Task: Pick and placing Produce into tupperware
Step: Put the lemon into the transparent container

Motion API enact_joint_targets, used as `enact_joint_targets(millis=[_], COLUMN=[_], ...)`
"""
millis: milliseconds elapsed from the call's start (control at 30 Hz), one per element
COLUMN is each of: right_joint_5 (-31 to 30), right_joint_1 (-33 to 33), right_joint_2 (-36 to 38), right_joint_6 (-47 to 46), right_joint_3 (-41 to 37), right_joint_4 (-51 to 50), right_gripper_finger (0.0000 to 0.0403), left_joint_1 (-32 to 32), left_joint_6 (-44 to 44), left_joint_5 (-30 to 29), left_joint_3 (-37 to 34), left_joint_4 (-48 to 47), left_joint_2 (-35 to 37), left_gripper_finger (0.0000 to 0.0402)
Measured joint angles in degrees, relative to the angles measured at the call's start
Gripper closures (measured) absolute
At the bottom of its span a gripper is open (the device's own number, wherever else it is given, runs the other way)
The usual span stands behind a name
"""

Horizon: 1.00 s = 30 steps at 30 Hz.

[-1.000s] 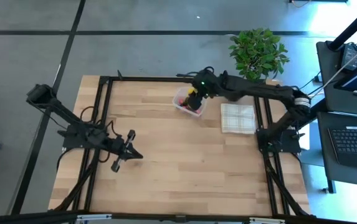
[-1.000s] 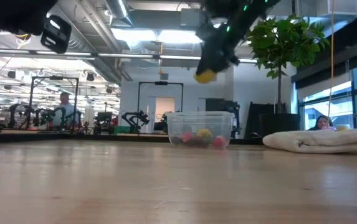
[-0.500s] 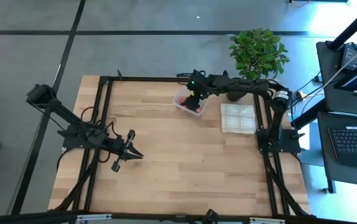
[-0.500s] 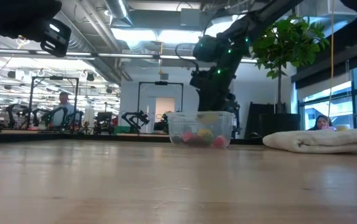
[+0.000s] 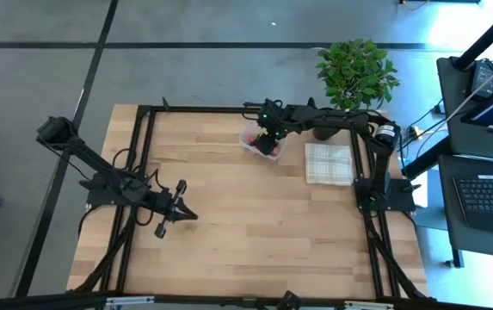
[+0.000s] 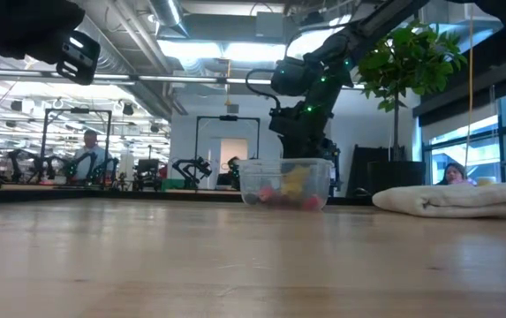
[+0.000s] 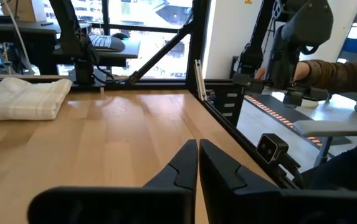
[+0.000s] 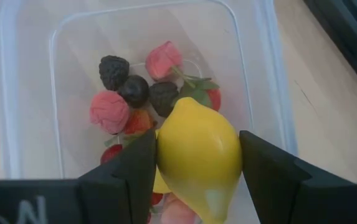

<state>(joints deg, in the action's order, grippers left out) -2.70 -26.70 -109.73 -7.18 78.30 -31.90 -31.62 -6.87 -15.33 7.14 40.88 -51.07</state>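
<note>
Berries (image 8: 134,93) already lie in the tupperware (image 8: 22,112); right gripper (image 8: 197,162), lowered into it, clamps the yellow lemon (image 8: 198,155), not yet released, while left gripper (image 7: 198,163) waits pinched together over bare table

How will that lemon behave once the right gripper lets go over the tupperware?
Likely to roll: the lemon is smooth and oval, and berries lie unevenly below it. It probably stays inside, since the tupperware walls surround it. The right gripper leaves no visible dent, so it seems stiff.
</note>
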Motion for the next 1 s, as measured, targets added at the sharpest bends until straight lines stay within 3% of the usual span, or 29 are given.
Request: enact_joint_targets(millis=[200,1000], right_joint_5=[0.0,0.0], right_joint_1=[0.5,0.7], right_joint_2=[0.0,0.0], right_joint_6=[0.1,0.1], right_joint_3=[0.0,0.0], right_joint_4=[-0.3,-0.4], right_gripper_finger=[0.0192,0.0165], left_joint_1=[0.0,0.0], left_joint_6=[0.0,-0.1], left_joint_5=[0.0,0.0], left_joint_3=[0.0,0.0], left_joint_4=[-0.1,-0.2], left_joint_2=[0.0,0.0], left_gripper_finger=[0.0398,0.0340])
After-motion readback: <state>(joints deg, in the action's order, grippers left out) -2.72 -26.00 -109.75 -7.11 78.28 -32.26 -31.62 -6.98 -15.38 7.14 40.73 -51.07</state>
